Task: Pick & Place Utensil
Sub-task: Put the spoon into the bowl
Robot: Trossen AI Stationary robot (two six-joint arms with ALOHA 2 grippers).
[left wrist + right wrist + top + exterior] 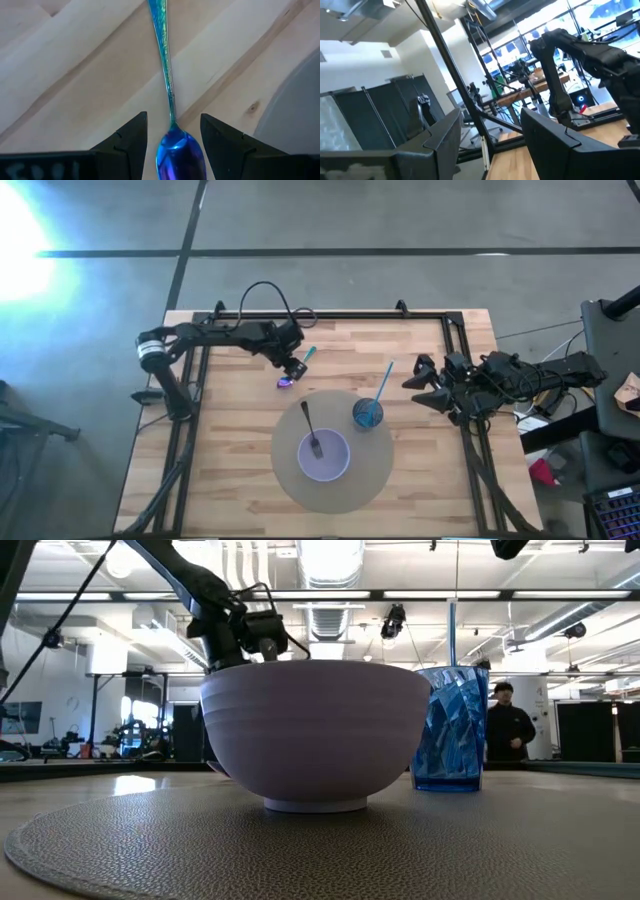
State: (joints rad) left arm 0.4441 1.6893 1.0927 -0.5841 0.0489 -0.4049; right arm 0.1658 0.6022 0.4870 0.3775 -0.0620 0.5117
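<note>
High view: the left gripper (291, 370) is reaching over the wooden table (240, 450) and hovering above the iridescent spoon (296, 371), whose purple bowl end is lying directly under the fingers while its teal handle is running out past them, away from the round grey mat (370, 475). The mat's edge is sitting just beside the gripper. On the mat a lavender bowl (335, 467) is holding a dark fork (310, 432), and a blue cup (368, 415) with a blue straw (384, 381) is standing next to it. The right gripper (428, 385) is waiting at the table's right edge, well apart from the spoon.

Low view: the bowl (318, 730) and cup (450, 730) are filling the foreground; the left arm is coming down behind the bowl, so the spoon is hidden. A person (505, 732) is standing far back in the room.

Left wrist view: the two dark fingers (125, 140) are standing apart, released, with the spoon's bowl (180, 155) lying between them on the wood, not gripped.

Right wrist view: the right gripper's fingers (445, 135) are part open, holding nothing, and pointing into the room.
</note>
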